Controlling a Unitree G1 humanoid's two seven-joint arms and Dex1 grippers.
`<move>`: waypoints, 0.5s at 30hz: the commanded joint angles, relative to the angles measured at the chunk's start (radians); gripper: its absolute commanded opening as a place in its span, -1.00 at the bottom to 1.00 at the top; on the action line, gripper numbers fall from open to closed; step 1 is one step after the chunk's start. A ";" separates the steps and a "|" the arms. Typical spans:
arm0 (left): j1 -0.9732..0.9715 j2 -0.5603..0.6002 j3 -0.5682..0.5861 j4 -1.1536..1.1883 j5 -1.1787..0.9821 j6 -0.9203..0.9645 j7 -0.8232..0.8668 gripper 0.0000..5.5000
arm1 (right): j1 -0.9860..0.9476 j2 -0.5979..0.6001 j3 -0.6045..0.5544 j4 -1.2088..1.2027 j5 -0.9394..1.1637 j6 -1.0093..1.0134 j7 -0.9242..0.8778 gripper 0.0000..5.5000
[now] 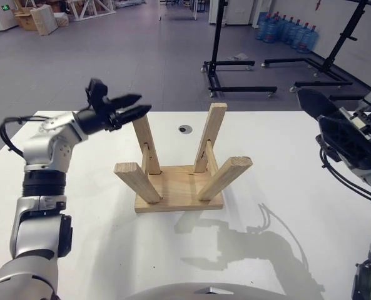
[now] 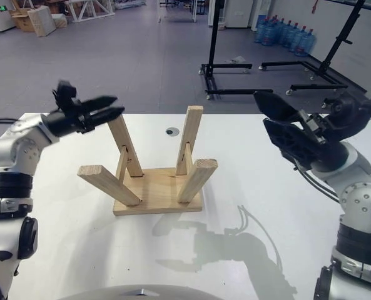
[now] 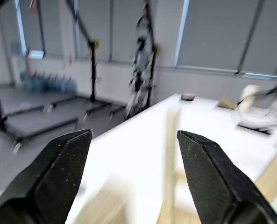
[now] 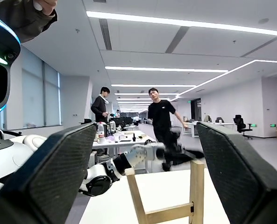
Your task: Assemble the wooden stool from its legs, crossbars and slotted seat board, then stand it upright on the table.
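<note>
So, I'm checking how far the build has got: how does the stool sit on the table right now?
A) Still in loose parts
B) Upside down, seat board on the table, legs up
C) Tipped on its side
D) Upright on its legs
B: the seat board lies flat on the table, and the four legs rise from it, pointing up and outward.

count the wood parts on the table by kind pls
Legs: 4
Seat board: 1
Crossbars: 2, each between two legs
Total: 7 counted
</note>
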 commanded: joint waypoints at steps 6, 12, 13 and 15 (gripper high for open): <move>0.892 0.472 0.576 -0.271 -0.042 0.259 -0.520 0.22 | 0.208 -0.126 -0.016 0.060 -0.284 -0.032 0.147 0.43; 1.151 0.305 0.419 -0.602 -0.074 0.217 -0.440 0.22 | 0.257 -0.133 0.051 0.078 -0.378 -0.043 0.194 0.43; 1.147 0.288 0.380 -0.607 -0.059 0.200 -0.411 0.22 | 0.242 -0.123 0.077 0.078 -0.395 -0.047 0.201 0.43; 1.105 0.257 0.306 -0.608 -0.040 0.172 -0.345 0.22 | 0.220 -0.104 0.142 0.063 -0.448 -0.073 0.209 0.43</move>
